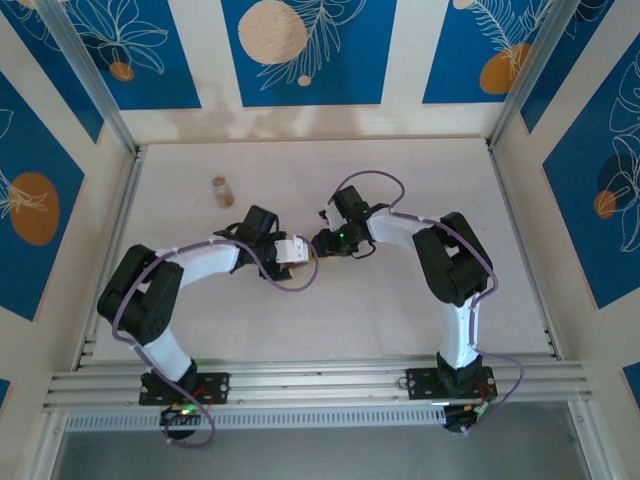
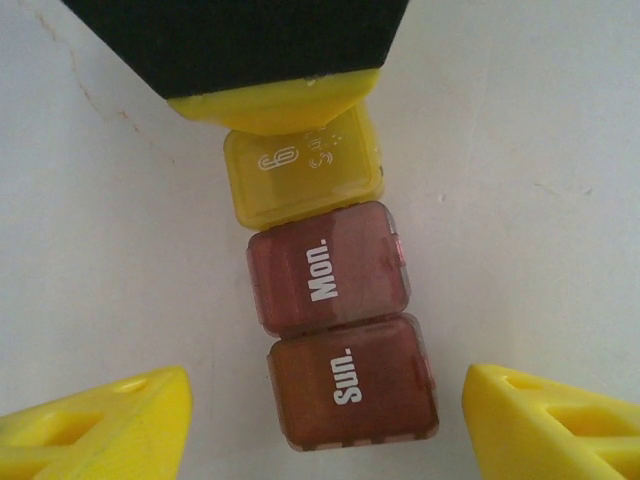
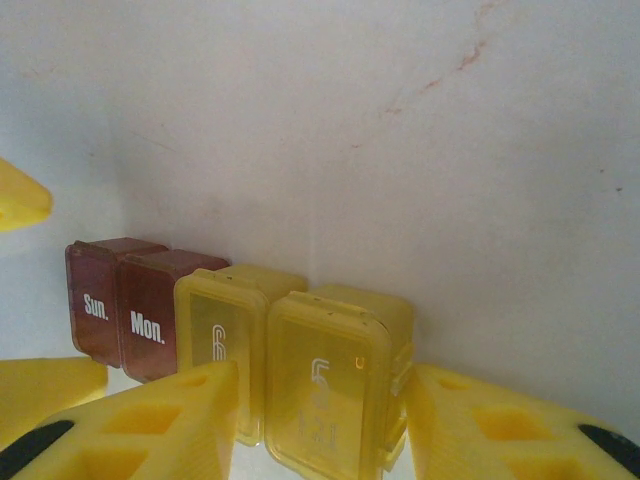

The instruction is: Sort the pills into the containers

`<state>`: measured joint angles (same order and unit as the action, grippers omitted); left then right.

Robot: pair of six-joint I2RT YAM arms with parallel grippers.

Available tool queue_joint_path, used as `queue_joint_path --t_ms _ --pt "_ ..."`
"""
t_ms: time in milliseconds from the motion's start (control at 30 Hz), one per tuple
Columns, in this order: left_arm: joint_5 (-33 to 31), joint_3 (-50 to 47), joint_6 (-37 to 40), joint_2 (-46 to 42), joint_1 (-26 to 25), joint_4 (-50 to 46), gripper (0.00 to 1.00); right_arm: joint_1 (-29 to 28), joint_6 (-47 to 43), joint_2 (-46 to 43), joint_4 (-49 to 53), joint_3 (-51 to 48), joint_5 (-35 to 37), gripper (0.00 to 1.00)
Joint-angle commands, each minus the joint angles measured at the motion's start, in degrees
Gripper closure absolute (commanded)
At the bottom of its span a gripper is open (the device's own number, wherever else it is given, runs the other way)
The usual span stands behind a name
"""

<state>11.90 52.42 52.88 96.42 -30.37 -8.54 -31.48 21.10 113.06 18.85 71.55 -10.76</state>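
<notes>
right gripper [image 3: 320,378]: jaws part open around the end yellow box [image 3: 335,390] of the containers [image 3: 200,320]. One of its fingers [image 3: 150,420] is at 7 o'clock in its wrist view & the other at 5, the 7 o'clock one off the end box's side, over the second yellow box.

The containers are a strip of 4 joined boxes w/ lids shut, lying flat on the table [image 1: 400,320]. From the end box they run toward 9 o'clock: second yellow box [image 3: 215,340], then dark red "Mon." box [image 3: 150,315], then dark red "Sun." box [image 3: 95,300].

left gripper [image 2: 328,395]: jaws open, fingers at 7 & 5 o'clock in its own wrist view. The "Sun." box sits btwn them w/ bare table showing each side, so no contact. In that view the strip runs 6 to 12: "Sun.", "Mon.", then yellow, its far end under the right gripper's yellow-&-black finger at 12.

Top view: both grippers meet nose to nose approx mid-table, left one at 9 o'clock, right one at 3, strip btwn them.

Small brown bottle [image 1: 222,191] stands upright at 10 o'clock from the grippers, well apart. Blue & cream wall panels [image 1: 300,50] at 12.
</notes>
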Motion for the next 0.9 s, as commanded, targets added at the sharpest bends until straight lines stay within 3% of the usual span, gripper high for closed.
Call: queue_joint_path --t_ms 0,300,667,867 --pt "-0.7 2.0 -0.6 1.1 -0.5 -0.9 0.29 -0.6 0.3 0.9 2.3 -1.5 0.5 0.53" --pt "1.5 5.8 -0.4 2.4 -0.6 -7.9 0.37 -0.6 0.0 0.9 2.5 -1.2 0.9 0.54" --pt "2.0 8.2 -1.0 3.8 -0.5 -11.7 0.33 -0.7 -0.3 1.2 3.1 -1.0 2.2 0.54" --pt "0.8 9.8 -0.6 5.4 -0.5 -13.5 0.36 -0.8 -0.4 1.3 3.2 -0.9 2.3 0.55"
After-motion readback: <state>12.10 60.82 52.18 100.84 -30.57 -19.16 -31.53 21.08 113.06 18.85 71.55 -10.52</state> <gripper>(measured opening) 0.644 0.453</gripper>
